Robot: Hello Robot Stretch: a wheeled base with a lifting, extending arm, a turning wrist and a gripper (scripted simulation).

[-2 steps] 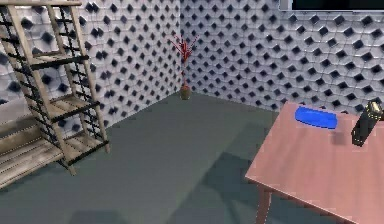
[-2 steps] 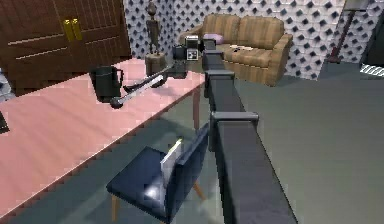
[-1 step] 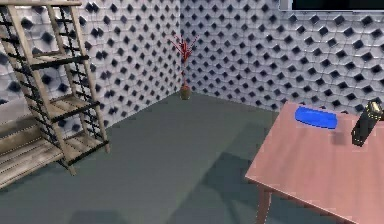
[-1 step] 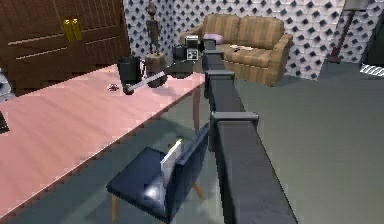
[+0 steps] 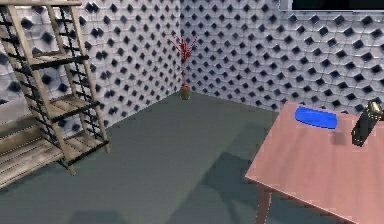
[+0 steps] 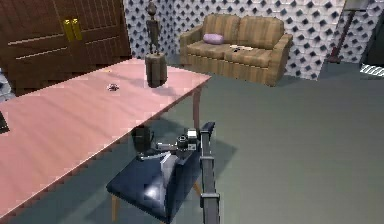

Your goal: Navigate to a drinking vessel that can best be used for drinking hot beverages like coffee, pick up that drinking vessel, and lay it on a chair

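The gripper (image 6: 152, 153) is by a small dark cup (image 6: 141, 137), near a shiny blue chair seat (image 6: 140, 192) and a pink wooden counter (image 6: 60, 120). I cannot tell if it holds the cup.

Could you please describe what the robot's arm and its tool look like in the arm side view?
The arm is a dark, square-sectioned bar. At its far end sit two small white squares with black marks. Beside them, the tool has a dark body and two thin fingers.

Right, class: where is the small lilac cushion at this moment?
In the arm side view's upper middle, the small lilac cushion lies on the left end of the striped tan sofa, beyond the long pink table.
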